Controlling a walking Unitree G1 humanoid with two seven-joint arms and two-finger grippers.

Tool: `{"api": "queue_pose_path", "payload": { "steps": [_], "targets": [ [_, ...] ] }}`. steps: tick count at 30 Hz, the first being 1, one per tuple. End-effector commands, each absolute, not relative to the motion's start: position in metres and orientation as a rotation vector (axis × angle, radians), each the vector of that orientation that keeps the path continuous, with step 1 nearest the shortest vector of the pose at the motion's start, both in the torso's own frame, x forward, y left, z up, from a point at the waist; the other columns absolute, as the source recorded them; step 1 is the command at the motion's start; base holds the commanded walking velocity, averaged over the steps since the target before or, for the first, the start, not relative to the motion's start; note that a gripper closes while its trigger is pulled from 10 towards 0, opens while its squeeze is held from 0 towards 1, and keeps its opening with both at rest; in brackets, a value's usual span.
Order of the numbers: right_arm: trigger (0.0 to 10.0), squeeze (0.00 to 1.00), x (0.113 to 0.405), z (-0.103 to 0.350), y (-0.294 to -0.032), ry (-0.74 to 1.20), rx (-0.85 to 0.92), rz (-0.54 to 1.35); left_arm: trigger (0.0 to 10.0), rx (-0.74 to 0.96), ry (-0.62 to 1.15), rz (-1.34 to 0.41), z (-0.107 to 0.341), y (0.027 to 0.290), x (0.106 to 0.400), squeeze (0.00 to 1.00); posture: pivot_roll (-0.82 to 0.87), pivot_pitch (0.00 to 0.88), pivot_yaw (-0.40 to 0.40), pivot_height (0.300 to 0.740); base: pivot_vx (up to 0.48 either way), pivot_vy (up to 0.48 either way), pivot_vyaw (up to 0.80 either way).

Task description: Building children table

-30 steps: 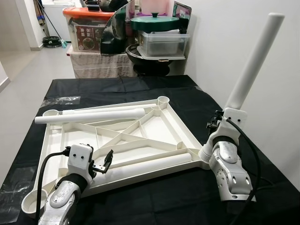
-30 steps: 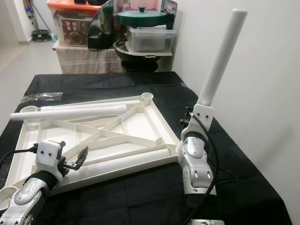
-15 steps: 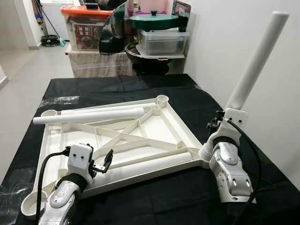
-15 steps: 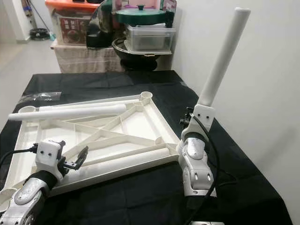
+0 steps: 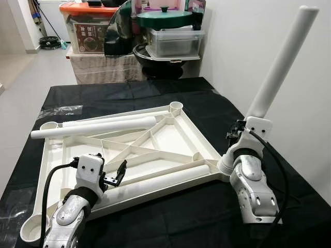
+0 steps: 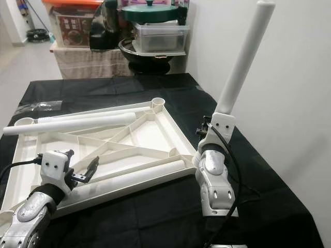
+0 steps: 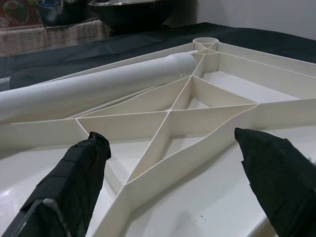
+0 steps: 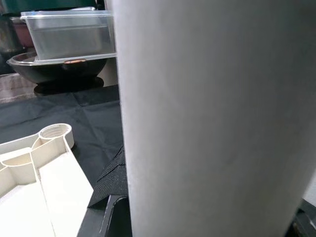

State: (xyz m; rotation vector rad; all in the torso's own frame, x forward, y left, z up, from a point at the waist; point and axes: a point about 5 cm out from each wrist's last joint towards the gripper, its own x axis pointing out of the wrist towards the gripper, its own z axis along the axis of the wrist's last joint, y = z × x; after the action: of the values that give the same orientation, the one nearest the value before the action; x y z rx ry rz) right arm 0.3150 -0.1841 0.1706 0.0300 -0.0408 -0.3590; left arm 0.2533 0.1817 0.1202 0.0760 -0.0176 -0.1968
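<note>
Right gripper point(image 5: 247, 135) clamped on long white plastic tube leg point(image 5: 279, 63), upright and tilted at near right corner of upturned cream ribbed plastic tabletop point(image 5: 178, 135) on black-draped table point(image 5: 129, 93); left gripper point(image 5: 115, 176) spread wide, empty, over near edge. Judged light, stiff, slick: hold low. Against earlier pictures, arms unchanged; whole picture slightly shifted, so camera moved.

A black cloth point(image 5: 155, 90) covers the work table. A crinkled clear plastic bag point(image 5: 62, 110) lies on the cloth near its far left edge. Beyond the tabletop, a clear storage bin with an orange lid point(image 5: 85, 28) sits on a cloth-draped stand point(image 5: 106, 70). Beside it, a clear lidded container point(image 5: 175, 42) rests on a black bowl point(image 5: 160, 64), with a green pot lid point(image 5: 164, 15) above. A white wall point(image 5: 248, 46) stands to the right.
</note>
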Motion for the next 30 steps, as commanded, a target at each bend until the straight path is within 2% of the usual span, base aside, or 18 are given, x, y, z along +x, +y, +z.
{"api": "queue_pose_path", "payload": {
  "steps": [1,30],
  "targets": [
    [10.0,0.00,0.312,0.151,-0.195,0.066,-0.010,-0.401,10.0,0.090,0.002,-0.207,0.114,0.181,0.252,0.00,0.02,0.000,-0.061,0.740,0.000,0.000,0.00],
    [10.0,0.00,0.309,0.165,-0.196,0.024,0.035,-0.408,10.0,0.091,0.004,-0.212,0.111,0.179,0.252,0.00,0.01,0.000,-0.061,0.740,0.000,0.000,0.00]
  ]
}}
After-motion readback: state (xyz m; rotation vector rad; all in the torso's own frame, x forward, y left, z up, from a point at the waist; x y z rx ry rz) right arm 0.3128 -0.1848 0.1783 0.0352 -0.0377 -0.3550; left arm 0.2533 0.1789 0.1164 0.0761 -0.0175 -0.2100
